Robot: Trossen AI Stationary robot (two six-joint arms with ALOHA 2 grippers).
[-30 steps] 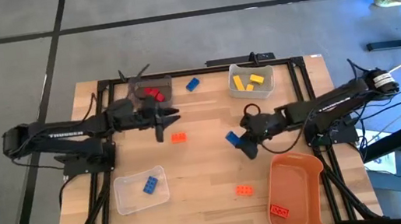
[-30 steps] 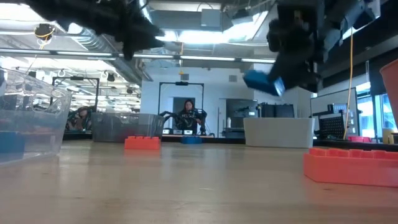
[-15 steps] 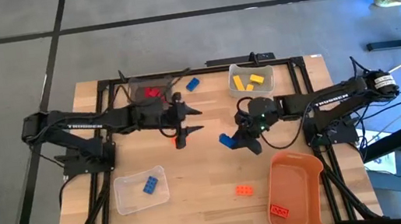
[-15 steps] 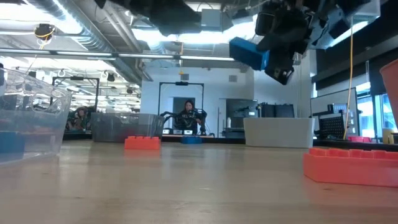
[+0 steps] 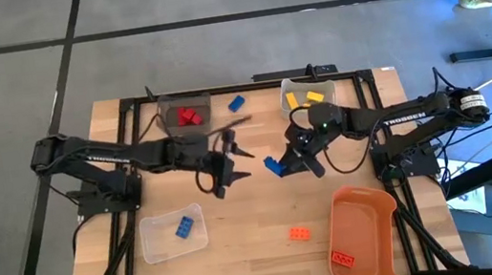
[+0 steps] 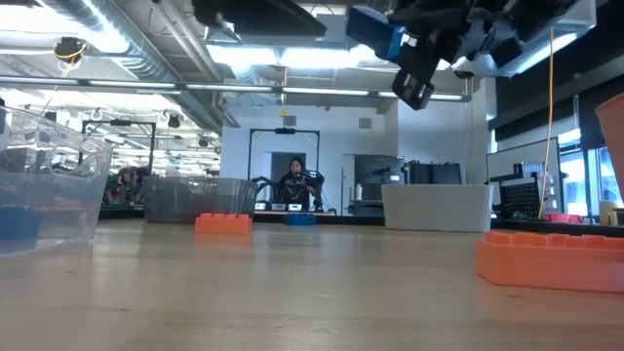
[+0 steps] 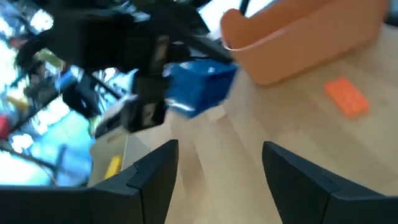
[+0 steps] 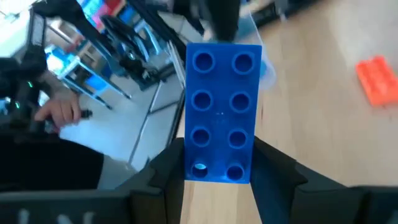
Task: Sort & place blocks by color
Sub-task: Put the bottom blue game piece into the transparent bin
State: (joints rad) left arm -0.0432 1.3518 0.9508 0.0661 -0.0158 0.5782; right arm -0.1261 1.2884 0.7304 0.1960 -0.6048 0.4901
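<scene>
My right gripper (image 5: 281, 164) is shut on a blue studded block (image 5: 272, 165) above the table's middle; the block also shows high up in the low view (image 6: 375, 29). My left gripper (image 5: 229, 164) hovers open just left of it, and the left wrist view shows the blue block (image 7: 199, 90) ahead of it. An orange block (image 6: 223, 223) lies flat on the table; in the high view the left gripper covers it. Another orange block (image 5: 299, 234) and a blue block (image 5: 236, 103) lie loose on the wood. My right gripper pinches the blue block by one end (image 8: 217, 168) between its two fingers (image 8: 273, 171), which press on its long sides. The fingers reach in from the table's right, lying across the block's length. The studded face (image 8: 221, 93) points back at the wrist camera. The block is lifted clear of the table.
A dark bin (image 5: 174, 106) at the far edge holds red blocks, and a pale bin (image 5: 286, 109) holds yellow ones. A clear bin (image 5: 160, 246) near the left holds a blue block. An orange bin (image 5: 361, 213) sits at the near right. A person sits in the room beyond (image 6: 295, 180).
My right gripper has carried the blue block upward and a little toward the table's left and far side. My left gripper has swung from beside the dark bin toward the table's middle, ending over the orange block.
</scene>
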